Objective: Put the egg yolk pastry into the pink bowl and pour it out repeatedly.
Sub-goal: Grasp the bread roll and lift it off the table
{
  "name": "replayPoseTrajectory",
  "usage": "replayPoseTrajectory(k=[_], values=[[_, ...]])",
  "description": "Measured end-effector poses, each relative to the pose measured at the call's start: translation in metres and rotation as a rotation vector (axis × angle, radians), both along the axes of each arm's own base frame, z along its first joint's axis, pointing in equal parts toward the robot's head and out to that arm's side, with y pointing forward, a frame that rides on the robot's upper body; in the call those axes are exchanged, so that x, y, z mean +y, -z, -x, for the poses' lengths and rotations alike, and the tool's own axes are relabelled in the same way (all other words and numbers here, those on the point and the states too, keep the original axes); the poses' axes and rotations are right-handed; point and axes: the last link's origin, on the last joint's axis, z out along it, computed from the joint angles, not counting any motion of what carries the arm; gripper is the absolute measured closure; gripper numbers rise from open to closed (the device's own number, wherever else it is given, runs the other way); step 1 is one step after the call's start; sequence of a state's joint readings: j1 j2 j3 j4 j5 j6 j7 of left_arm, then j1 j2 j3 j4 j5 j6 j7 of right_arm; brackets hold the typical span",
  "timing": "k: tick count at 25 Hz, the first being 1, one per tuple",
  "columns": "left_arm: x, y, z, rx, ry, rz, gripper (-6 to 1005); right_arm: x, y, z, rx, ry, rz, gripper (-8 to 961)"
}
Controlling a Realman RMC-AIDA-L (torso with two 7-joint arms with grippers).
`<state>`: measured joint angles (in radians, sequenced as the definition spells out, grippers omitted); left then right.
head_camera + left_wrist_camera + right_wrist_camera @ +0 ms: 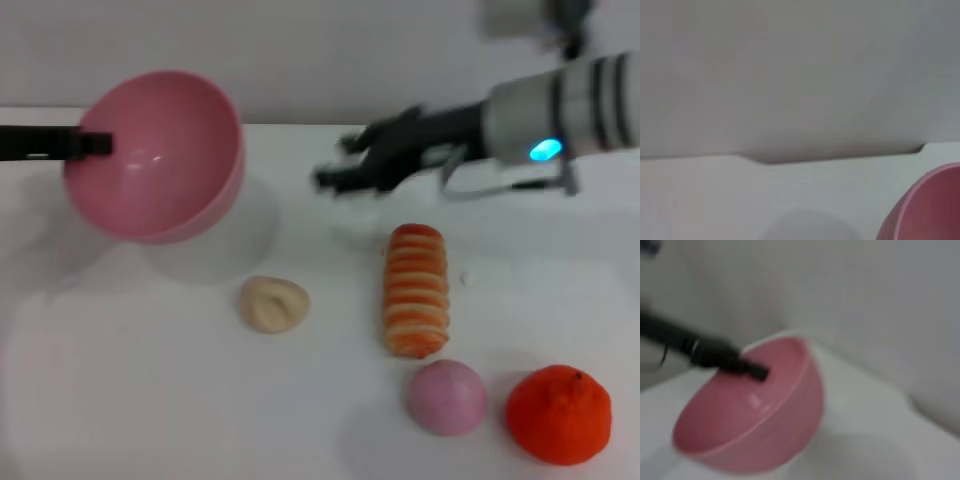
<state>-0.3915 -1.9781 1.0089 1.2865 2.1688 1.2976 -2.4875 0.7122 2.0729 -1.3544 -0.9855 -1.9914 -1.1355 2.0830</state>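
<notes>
Counting what is on or above the white table (pixel 120 400): five items and two grippers.
Bowl: one pink bowl (pixel 160 155), lifted off the table and tipped, its opening facing up; inside it nothing shows.
Pastry: one egg yolk pastry (pixel 273 303), resting on the table below and just right of the bowl, apart from it.
Bread: one striped bread roll (pixel 416 290), lying right of the pastry.
Ball: one pink ball (pixel 447 397), near the roll's front end.
Orange: one orange (pixel 558 414), just right of the ball.
Left gripper: the left gripper (pixel 95 144) reaches in level from the left edge, pinched on the bowl's rim, one finger inside.
Right gripper: the right gripper (pixel 345 165) hangs in the air behind the roll, arm stretched in from the right, fingers spread, gripping nothing.
</notes>
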Motion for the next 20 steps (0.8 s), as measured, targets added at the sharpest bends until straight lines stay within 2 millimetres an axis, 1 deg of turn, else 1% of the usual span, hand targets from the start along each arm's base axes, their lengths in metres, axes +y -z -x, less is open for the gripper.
replayPoseTrajectory(k=[3, 5, 8, 12, 20], values=[[-0.009, -0.016, -0.001, 0.043, -0.027, -0.029, 1000, -0.012, 0.032, 0.008, -0.104, -0.074, 0.095, 346], [-0.018, -0.032, -0.003, 0.076, -0.055, -0.07, 1000, -0.018, 0.047, 0.009, -0.152, -0.108, 0.123, 346], [-0.027, -0.044, -0.003, 0.098, -0.088, -0.083, 1000, -0.028, 0.065, 0.007, -0.209, -0.159, 0.135, 347], [-0.036, -0.047, -0.001, 0.09, -0.116, -0.045, 1000, -0.039, 0.082, 0.006, -0.24, -0.2, 0.142, 347], [-0.04, -0.044, 0.001, 0.09, -0.127, -0.027, 999, -0.04, 0.104, -0.003, -0.282, -0.255, 0.019, 349]])
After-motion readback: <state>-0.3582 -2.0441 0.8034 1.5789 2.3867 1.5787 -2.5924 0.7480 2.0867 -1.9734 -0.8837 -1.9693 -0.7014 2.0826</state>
